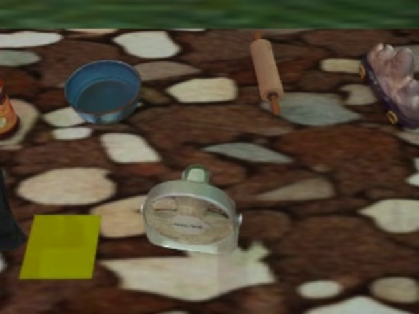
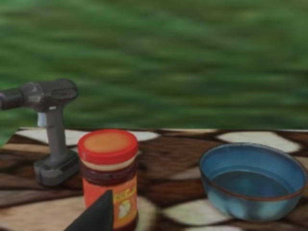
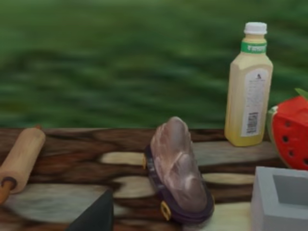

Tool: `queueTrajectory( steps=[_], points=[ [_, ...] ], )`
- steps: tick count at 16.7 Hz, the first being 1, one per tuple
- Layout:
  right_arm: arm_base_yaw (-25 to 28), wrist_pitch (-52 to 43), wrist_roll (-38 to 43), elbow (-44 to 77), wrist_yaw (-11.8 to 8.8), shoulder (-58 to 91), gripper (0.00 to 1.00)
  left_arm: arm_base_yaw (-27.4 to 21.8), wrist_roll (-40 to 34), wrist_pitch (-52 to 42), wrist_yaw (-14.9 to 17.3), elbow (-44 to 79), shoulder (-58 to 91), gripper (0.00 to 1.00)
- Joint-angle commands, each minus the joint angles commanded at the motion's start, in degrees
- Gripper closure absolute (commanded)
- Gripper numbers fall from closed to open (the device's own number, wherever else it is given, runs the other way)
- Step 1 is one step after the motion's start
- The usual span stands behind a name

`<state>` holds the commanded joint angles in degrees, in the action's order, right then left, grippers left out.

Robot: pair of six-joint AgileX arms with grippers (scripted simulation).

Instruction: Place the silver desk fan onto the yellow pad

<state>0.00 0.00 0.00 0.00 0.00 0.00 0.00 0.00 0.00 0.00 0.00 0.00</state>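
neither gripper's jaws are showing clearly: each wrist view is catching only one dark fingertip at its lower edge, so whether they are open or closed cannot be told. the left gripper (image 2: 96, 216) is hovering at the table's left edge, facing a jar (image 2: 109, 178) with a red lid, a grey drill (image 2: 48, 130) standing behind it, and the blue bowl (image 2: 252, 180) off to the side. in the top view only a dark sliver of the left arm (image 1: 8, 216) is showing at the left edge, just beside the pad. the right gripper (image 3: 94, 214) is sitting off the table's right edge, looking at a purple roller skate (image 3: 179, 173), a rolling pin (image 3: 20, 161), a pale yellow bottle (image 3: 249, 86), a red watermelon slice (image 3: 291, 132) and a grey box (image 3: 281, 199).

the fan (image 1: 190, 219) is resting untouched near the middle of the table's near edge, its grille tilted upward and its green knob pointing toward the far edge. the pad (image 1: 60, 246) is lying flat near the near left corner, apart from the fan and bare. in the top view the bowl (image 1: 103, 91) is standing toward the far left corner, the rolling pin (image 1: 266, 72) is lying near the far edge right of centre, and the skate (image 1: 393, 82) is sitting at the far right corner.
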Motion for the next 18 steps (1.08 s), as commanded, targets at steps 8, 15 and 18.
queueTrajectory(
  steps=[8, 15, 18],
  points=[
    [0.00, 0.00, 0.00, 0.00, 0.00, 0.00, 0.00, -5.79, 7.36, -10.62, 0.51, 11.70, 12.52, 0.00],
    [0.00, 0.00, 0.00, 0.00, 0.00, 0.00, 0.00, -19.25, 25.72, -37.07, 0.34, 43.79, 47.48, 0.00],
    [0.00, 0.00, 0.00, 0.00, 0.00, 0.00, 0.00, -25.58, 34.39, -49.58, 0.16, 59.60, 64.76, 0.00]
  ],
)
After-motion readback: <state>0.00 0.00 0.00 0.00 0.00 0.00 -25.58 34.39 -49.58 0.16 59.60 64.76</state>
